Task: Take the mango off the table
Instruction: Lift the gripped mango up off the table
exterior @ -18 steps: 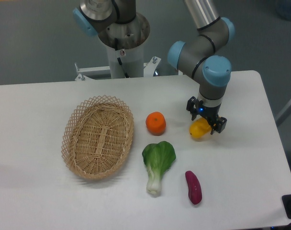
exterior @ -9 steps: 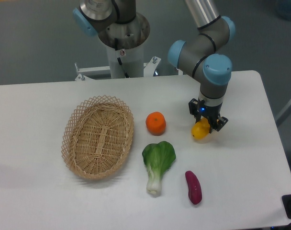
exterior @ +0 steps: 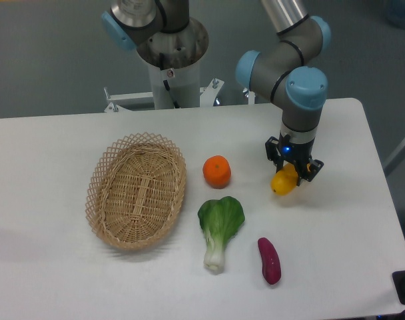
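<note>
Since the earlier frame, jaws and fruit have shifted slightly right. Jaws clenched on the glossy yellow oblong mango (exterior: 283, 183), its upper part hidden by the black two-finger gripper (exterior: 294, 168); contact with the white table (exterior: 69, 267) cannot be told. Oval woven wicker basket (exterior: 136, 190) at left holds nothing visible. Grey-and-blue arm (exterior: 292, 80) descends vertically; its upper links are cut off.
</note>
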You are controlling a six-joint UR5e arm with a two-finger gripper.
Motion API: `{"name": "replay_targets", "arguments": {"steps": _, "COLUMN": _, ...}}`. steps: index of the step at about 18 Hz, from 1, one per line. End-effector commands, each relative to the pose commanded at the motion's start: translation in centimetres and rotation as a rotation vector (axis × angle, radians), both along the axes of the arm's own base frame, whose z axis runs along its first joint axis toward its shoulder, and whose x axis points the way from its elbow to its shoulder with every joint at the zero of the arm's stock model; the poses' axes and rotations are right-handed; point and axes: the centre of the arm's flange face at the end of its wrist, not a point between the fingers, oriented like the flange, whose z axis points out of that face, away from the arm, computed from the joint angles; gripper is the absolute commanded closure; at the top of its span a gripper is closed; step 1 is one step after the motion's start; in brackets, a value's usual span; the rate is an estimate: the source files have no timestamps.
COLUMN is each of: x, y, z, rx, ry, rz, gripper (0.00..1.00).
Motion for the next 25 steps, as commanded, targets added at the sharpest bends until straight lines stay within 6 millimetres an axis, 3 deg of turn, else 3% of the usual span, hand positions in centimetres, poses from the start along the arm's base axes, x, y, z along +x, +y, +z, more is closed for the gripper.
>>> {"name": "replay_targets", "arguments": {"steps": 4, "x": 0.5, "y": 1.4, "z": 3.5, "rx": 0.095, "ry": 0.007, "rz": 0.042, "gripper": 0.54}}
{"name": "replay_targets", "arguments": {"steps": 7, "x": 1.1, "y": 3.7, "z": 6.0, "rx": 0.163, "ry": 0.008, "rz": 0.062, "gripper": 0.54}}
{"name": "replay_targets", "arguments": {"steps": 12, "x": 2.2, "y": 3.5, "z": 9.8, "rx": 0.178, "ry": 0.030, "rz": 0.058, "gripper": 0.54}}
{"name": "replay_targets", "arguments": {"steps": 21, "x": 1.4, "y": 2.5, "z": 13.5, "rx": 0.123, "ry": -0.034, "rz": 0.034, "gripper": 0.55}}
{"name": "replay_targets", "arguments": {"steps": 25, "x": 1.3, "y": 2.4, "z": 13.7, "rx": 0.117, "ry": -0.037, "rz": 0.027, "gripper": 0.55}}
